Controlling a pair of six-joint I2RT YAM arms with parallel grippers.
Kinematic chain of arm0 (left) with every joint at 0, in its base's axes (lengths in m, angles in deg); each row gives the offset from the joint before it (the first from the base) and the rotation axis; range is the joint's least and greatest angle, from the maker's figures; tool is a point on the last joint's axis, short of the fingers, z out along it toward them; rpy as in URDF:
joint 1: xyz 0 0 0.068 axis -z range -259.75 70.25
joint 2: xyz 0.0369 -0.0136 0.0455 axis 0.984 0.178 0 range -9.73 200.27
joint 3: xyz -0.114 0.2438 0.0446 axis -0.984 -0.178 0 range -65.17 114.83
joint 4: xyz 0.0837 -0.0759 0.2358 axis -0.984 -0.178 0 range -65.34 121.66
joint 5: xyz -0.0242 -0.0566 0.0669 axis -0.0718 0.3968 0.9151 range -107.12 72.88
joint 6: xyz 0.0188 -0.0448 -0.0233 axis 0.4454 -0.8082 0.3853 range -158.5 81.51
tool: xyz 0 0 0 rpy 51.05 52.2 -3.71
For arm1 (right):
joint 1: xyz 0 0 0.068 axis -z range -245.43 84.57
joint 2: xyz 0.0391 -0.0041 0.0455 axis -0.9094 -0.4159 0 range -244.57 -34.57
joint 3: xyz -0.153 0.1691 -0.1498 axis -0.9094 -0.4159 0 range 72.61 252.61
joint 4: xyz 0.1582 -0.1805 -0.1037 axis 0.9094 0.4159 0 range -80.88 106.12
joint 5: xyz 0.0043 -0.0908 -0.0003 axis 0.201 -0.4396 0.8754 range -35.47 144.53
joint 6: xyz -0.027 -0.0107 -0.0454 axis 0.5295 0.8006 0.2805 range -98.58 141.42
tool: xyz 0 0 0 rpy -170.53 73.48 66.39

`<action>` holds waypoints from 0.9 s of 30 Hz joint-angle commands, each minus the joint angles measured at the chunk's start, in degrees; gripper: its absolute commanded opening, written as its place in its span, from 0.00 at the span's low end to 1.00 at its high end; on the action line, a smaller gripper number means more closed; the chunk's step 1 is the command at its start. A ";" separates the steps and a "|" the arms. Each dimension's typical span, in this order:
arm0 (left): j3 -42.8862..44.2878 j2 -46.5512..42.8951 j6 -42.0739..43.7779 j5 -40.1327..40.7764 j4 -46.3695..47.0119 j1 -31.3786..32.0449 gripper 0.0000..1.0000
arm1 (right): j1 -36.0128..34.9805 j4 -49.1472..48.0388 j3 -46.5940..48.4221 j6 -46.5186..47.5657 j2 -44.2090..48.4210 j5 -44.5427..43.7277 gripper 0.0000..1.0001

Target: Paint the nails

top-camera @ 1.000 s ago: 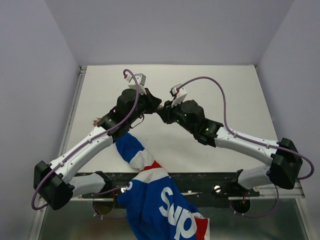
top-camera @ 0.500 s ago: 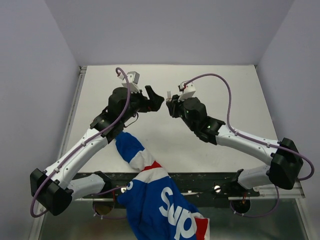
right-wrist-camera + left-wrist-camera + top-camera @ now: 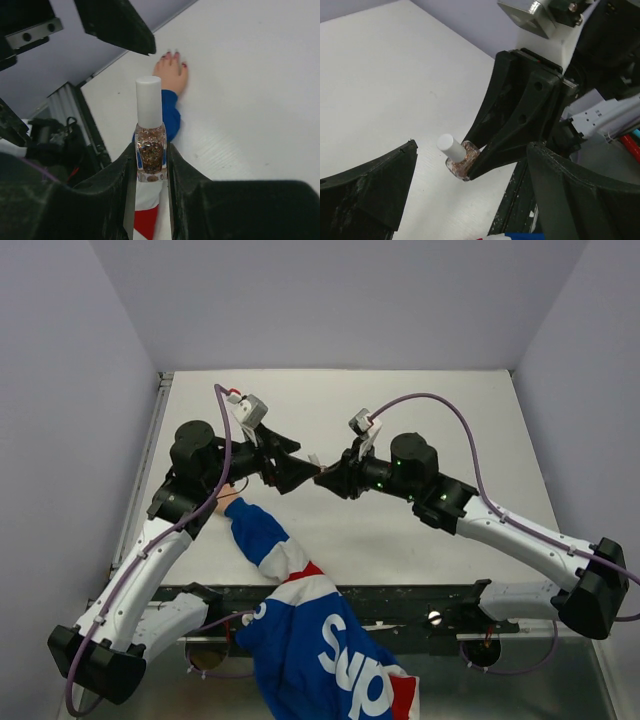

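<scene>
My right gripper (image 3: 327, 477) is shut on a small clear polish bottle (image 3: 150, 149) with coppery glitter inside, held off the table with its white cap (image 3: 149, 102) on. In the left wrist view the same bottle (image 3: 461, 161) sits pinched at the tip of the right arm's black fingers (image 3: 517, 125). My left gripper (image 3: 305, 460) stands open just left of the cap and touches nothing. A bare hand (image 3: 171, 74) lies flat on the white table beyond the bottle. Its nails (image 3: 176, 53) are tinted red, and its sleeve (image 3: 275, 550) is blue, white and red.
The white table (image 3: 420, 420) is walled at the back and on both sides. The sleeved arm reaches in from the near edge between the two arm bases and passes under my left arm. A black rail (image 3: 400, 598) runs along the front edge.
My left gripper has let go of the bottle's cap, opened wide and risen a little. The right arm has shifted right and turned, with the bottle still in its grip.
</scene>
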 commanded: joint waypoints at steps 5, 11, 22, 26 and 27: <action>-0.09 -1.81 1.32 -21.34 2.13 -1.45 0.99 | 0.78 1.04 5.80 -4.39 0.67 27.53 0.01; -3.78 -2.60 -7.20 -27.50 13.55 -1.54 0.91 | 1.31 -2.83 5.80 -7.12 -0.65 32.81 0.01; -9.49 -4.36 -15.82 -25.58 26.30 -1.97 0.66 | 1.66 -9.34 2.03 -11.34 0.76 34.49 0.01; -10.81 -5.68 -17.31 -22.86 29.02 -2.33 0.61 | 1.66 -9.87 0.88 -11.78 0.93 34.23 0.01; -11.25 -5.94 -18.02 -22.15 30.25 -2.50 0.58 | 1.57 -9.96 0.71 -11.69 0.93 34.23 0.01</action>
